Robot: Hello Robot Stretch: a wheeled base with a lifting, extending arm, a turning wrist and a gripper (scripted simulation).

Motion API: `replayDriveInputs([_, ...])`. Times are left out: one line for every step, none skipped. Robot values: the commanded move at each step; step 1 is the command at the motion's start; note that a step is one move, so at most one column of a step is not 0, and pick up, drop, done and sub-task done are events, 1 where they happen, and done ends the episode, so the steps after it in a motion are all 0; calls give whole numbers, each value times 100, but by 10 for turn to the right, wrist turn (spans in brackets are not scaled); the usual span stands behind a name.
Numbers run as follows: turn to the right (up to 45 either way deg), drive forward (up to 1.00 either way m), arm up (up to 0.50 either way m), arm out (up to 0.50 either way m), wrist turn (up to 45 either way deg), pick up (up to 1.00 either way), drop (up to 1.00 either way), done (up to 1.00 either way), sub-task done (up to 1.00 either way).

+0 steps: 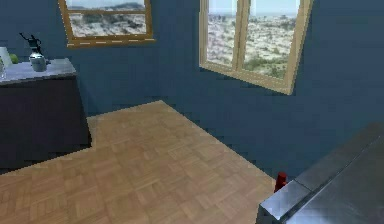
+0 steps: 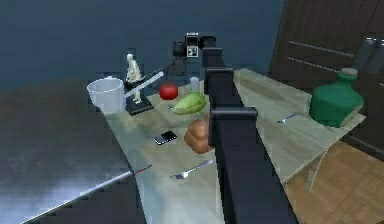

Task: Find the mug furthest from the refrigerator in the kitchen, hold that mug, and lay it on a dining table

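Note:
A white mug-like vessel [image 2: 105, 92] stands at the far left end of a light wooden table [image 2: 270, 140] in the arm side view. My arm [image 2: 235, 150] rises as a dark bar over the table's middle, ending at the white marker squares [image 2: 191, 46]. From there the gripper [image 2: 148, 80] slants down to the left, its thin fingers [image 2: 140, 86] ending close by the white vessel and a small pale statue [image 2: 133, 68]. Things stand on the table behind the fingers, so I cannot tell whether the gripper holds anything.
The table also bears a red round fruit [image 2: 170, 91], an oblong green fruit or vegetable, a brown lump [image 2: 200, 133], a phone [image 2: 165, 137], a fork [image 2: 190, 172] and a green vase [image 2: 335, 100]. A dark door [image 2: 320, 40] stands behind. Ahead lie open wooden floor [image 1: 150, 160], a dark counter [image 1: 40, 115], a window [image 1: 250, 40] and a grey surface [image 1: 335, 185].

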Motion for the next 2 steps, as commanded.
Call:
replayDriveInputs([0, 0, 0, 0, 450, 0, 0, 0, 0])
replayDriveInputs([0, 0, 0, 0, 390, 0, 0, 0, 0])
